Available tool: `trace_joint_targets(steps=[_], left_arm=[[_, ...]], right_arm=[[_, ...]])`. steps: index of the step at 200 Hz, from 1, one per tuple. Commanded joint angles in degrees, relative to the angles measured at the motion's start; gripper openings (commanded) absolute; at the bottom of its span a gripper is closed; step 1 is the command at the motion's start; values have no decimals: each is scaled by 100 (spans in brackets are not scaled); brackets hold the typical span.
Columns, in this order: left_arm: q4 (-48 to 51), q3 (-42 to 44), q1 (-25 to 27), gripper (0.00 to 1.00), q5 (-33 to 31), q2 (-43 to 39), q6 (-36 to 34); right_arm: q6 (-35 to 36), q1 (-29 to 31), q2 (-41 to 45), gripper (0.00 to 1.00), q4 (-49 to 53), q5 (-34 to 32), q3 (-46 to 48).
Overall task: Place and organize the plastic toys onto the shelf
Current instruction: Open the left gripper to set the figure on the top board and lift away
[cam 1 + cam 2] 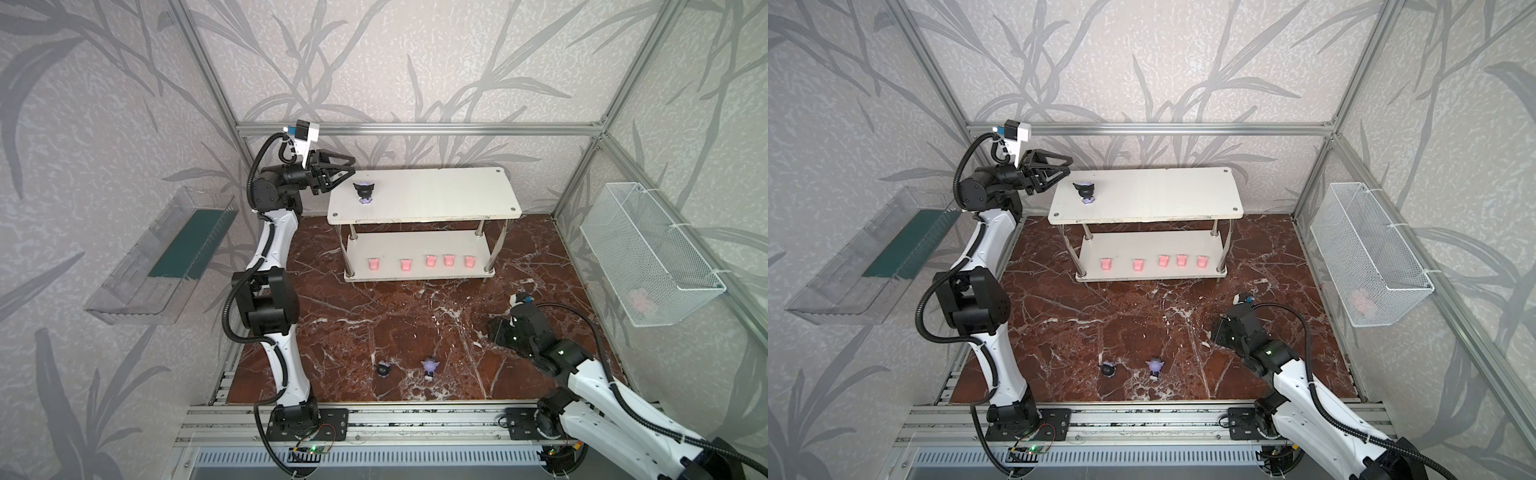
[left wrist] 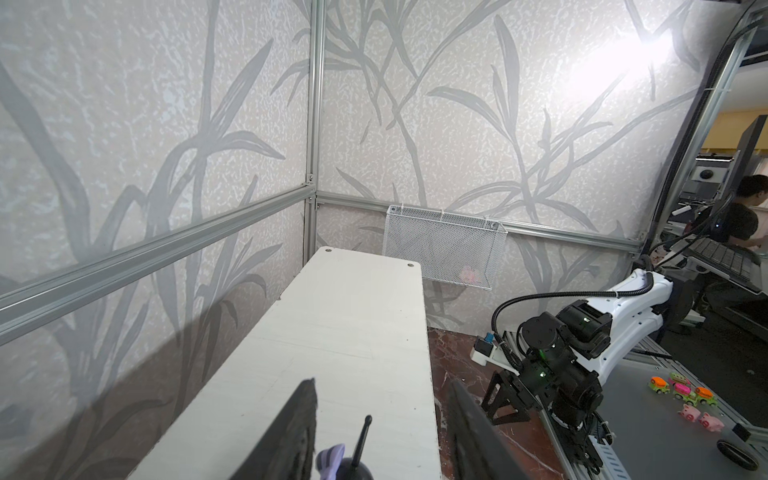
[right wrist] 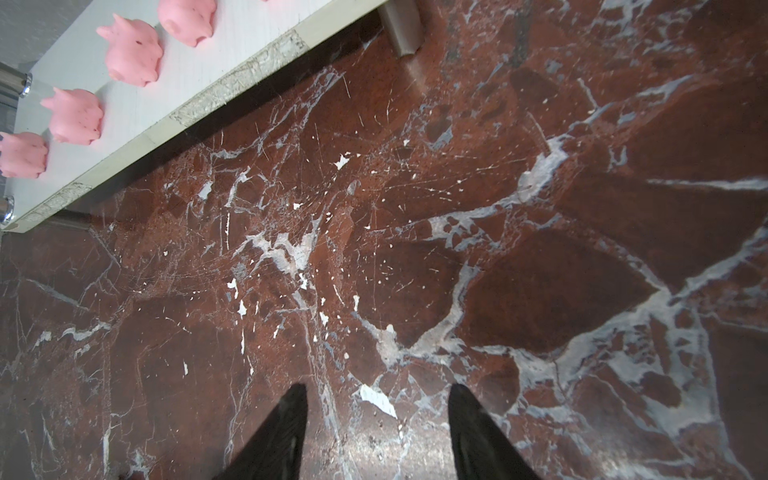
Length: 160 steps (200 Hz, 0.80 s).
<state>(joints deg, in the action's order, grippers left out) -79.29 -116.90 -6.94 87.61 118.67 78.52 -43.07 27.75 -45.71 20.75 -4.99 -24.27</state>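
Gaping empty, left gripper (image 1: 352,165) hovers beside the shelf's (image 1: 436,195) black figurine (image 1: 364,192), right gripper (image 3: 377,388) over floor (image 3: 540,291).

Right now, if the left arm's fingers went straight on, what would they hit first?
Likely the far side wall: the black figurine on the shelf's top board lies below the line of the left gripper's open fingers, though depth is unclear.

- Marble worktop (image 1: 415,324): carries the shelf (image 1: 436,195). A black figurine (image 1: 383,369) and a lilac figurine (image 1: 430,368) stand well apart from the right end effector (image 1: 493,329).
- Top board: second black figurine (image 1: 364,192), just beside the left end effector (image 1: 352,165).
- Lower board: five piglets (image 1: 430,261) in a row.
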Motion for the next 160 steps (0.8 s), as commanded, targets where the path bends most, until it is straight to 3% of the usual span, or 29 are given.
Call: trace_joint_targets(steps=[1,56,114,133,143,160], left_arm=[[-201,-428,-9,49,256,54,768],[-63,-2070,-12,50,279,305,1457],[586,-1733,-42,49,-513,-327,961],[1879,-691,-74,48,-1004,-1014,-525],[3228,-27,-80,48,-1362,-1571,-2016],[6472,579,10,48,-2202,-2586,-5009]], right_arm=[[34,-19,-7,56,-115,25,-163],[62,-16,-87,56,-238,120,-179],[96,-15,-74,56,-313,239,-192],[96,-18,-12,56,-290,262,-183],[95,-17,42,56,-269,261,-174],[101,-15,175,56,-189,246,-166]])
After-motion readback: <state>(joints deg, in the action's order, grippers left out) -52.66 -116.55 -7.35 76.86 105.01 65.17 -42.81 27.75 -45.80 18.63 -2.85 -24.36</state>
